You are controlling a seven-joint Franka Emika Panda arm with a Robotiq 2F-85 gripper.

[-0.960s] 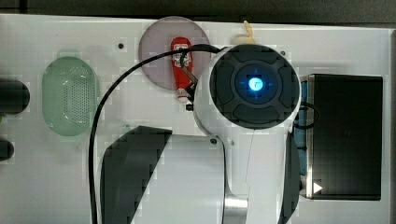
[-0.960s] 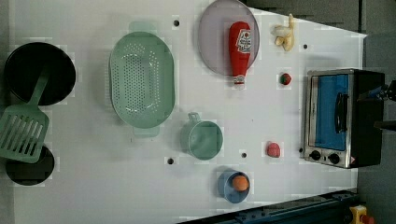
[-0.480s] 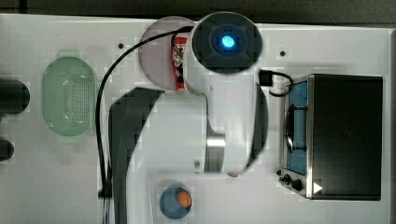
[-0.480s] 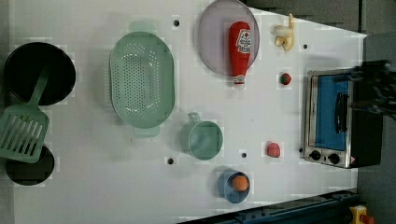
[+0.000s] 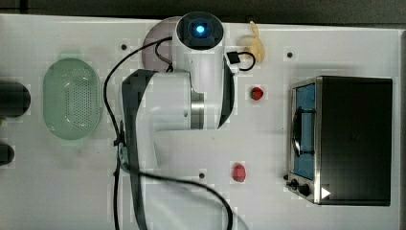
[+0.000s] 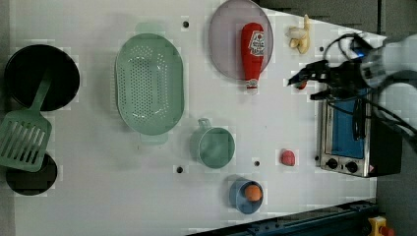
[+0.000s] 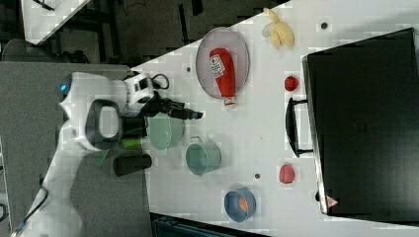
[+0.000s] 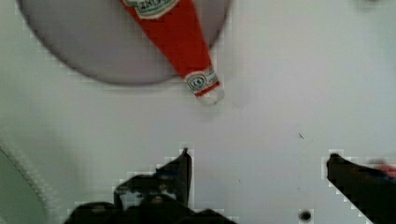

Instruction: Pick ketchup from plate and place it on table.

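Pincer (image 8: pixel 258 161) spread wide, empty, hovering over bare white tabletop (image 8: pixel 261 107). Just beyond, ketchup (image 8: pixel 175 35) lying flat on lilac-grey plate (image 8: pixel 79 51), capped tip poking past rim over tabletop. Well apart from pincer fingertips (image 8: pixel 186 154).

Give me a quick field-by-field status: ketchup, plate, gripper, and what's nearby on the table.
ketchup: lying on the plate, cap end overhanging the rim
plate: lilac-grey, on the table
gripper: open, holding nothing, above bare table short of the cap
contact: none
nearby: green basket, teal cup, toaster oven, two red fruits
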